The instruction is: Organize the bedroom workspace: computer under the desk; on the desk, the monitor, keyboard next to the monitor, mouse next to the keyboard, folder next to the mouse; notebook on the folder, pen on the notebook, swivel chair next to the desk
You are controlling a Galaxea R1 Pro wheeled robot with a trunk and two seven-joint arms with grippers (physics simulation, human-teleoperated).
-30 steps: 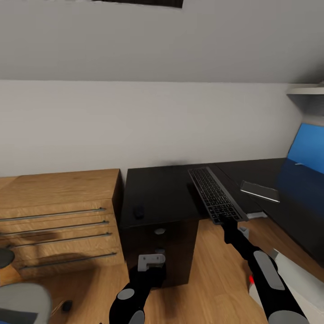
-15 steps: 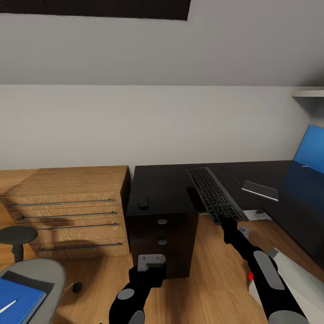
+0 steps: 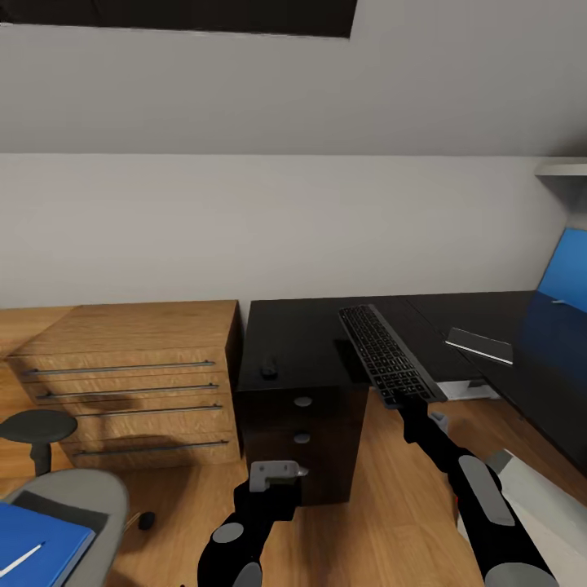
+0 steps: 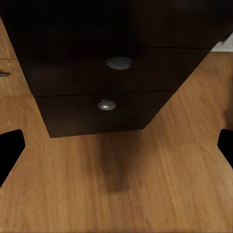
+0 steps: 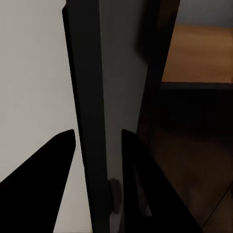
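Note:
My right gripper (image 3: 408,401) is shut on the near end of the long dark keyboard (image 3: 381,352), which juts out over the black desk (image 3: 310,342). In the right wrist view the keyboard's edge (image 5: 94,97) runs between the fingers (image 5: 53,165). The small black mouse (image 3: 268,368) lies on the desk near its front edge. My left gripper (image 3: 277,474) hangs open, low before the drawer unit (image 4: 97,82). At bottom left, the grey swivel chair (image 3: 73,497) carries a blue flat item (image 3: 37,542), folder or notebook, with the white pen (image 3: 20,559) on it.
A light-wood chest (image 3: 130,367) stands left of the desk, with the swivel chair's dark armrest before it. A flat silver item (image 3: 481,345) lies on the desk's right wing, and a blue panel (image 3: 564,277) stands at the right edge. A pale box (image 3: 530,489) sits on the floor.
The camera has moved: the chest and desk slid rightward in the picture, and the chair with the blue item came into view. Both arms hold their poses, with the keyboard still gripped.

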